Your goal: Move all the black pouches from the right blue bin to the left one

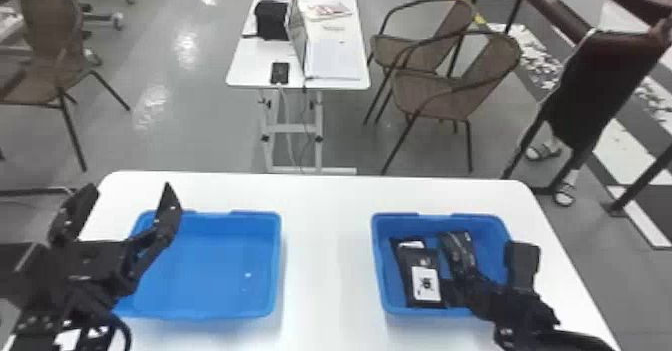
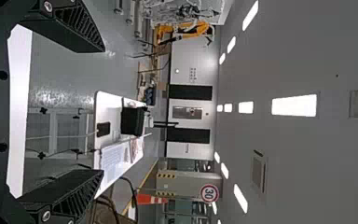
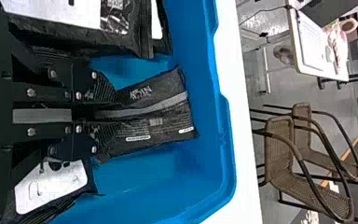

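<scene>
The black pouch with the grey stripe (image 3: 156,116) lay in the right blue bin (image 1: 378,270), its free end toward the bin's far edge. Between it and the bin's left wall, a white-labelled pouch (image 1: 426,280) partly covered another. A further pouch with a white label (image 3: 51,186) lay close beside the right gripper (image 3: 108,113).

The step in hand seemed to be lifting the striped pouch. It would have gone best straight up, slowly, so that the slack film neither slipped nor dragged a neighbour along. The free end would likely have sagged and needed clearing over the rim before the crossing to the left blue bin (image 1: 215,270), which stood toward the left edge of the white table (image 1: 325,255).

The right gripper's fingers were nearly together, pinched on the striped pouch's near end. The left gripper (image 1: 130,189) was spread wide with nothing between its fingers, above the left bin's far left corner; it would best have kept clear of the drop.
</scene>
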Controlling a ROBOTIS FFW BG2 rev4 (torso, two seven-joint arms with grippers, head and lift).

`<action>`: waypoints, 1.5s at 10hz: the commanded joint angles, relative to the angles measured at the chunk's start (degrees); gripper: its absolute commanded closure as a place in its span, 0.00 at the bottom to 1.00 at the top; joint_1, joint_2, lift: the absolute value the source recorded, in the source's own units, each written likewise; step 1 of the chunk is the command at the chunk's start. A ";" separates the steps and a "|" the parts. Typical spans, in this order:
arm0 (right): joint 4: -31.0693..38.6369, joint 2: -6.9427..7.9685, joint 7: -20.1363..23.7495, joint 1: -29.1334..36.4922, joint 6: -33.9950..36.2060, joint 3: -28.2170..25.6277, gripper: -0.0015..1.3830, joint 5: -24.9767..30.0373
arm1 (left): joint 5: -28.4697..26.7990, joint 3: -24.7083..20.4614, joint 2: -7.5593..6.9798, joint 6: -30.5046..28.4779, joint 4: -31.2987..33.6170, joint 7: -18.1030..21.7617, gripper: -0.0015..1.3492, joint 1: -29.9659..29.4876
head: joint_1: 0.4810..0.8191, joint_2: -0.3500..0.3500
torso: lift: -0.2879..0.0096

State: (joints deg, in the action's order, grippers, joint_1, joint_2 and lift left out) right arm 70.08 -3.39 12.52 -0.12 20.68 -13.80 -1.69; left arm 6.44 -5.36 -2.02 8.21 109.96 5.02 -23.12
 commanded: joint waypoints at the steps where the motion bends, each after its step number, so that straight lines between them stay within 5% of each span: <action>1: 6.65 0.84 0.58 3.28 -2.32 0.35 0.91 -1.47 | 0.15 -0.09 0.00 0.14 -0.10 -0.01 0.07 0.00 | 0.63 0.39 | 0.97; 4: 26.16 1.19 3.92 9.35 -4.25 4.22 0.93 -8.77 | 0.42 -0.18 0.26 0.31 -0.19 -0.01 0.07 0.00 | 0.63 0.44 | 0.97; 6: 29.32 -0.39 16.40 3.63 1.11 9.58 0.93 -9.29 | 4.11 -0.88 0.70 -2.15 -0.19 0.08 0.07 0.27 | 0.63 0.55 | 0.97; 8: 24.93 -3.03 22.99 -5.07 2.69 18.99 0.93 -11.76 | 13.95 -0.88 -0.44 -9.18 -0.01 3.24 0.07 2.90 | 0.63 0.67 | 0.97; 11: 15.88 -3.03 28.53 -13.86 1.90 29.01 0.93 -15.27 | 25.29 1.49 -3.69 -14.45 1.13 5.62 0.07 7.12 | 0.63 0.82 | 0.97; 15: 8.49 -3.03 30.81 -19.31 0.23 37.44 0.93 -20.63 | 30.21 2.02 -2.81 -22.89 2.98 6.50 0.07 9.93 | 0.63 0.88 | 0.97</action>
State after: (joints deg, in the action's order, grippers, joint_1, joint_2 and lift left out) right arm 79.27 -6.42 43.34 -18.74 21.04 22.54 -21.54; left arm 36.55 -3.46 -4.85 -13.74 112.99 11.57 -13.54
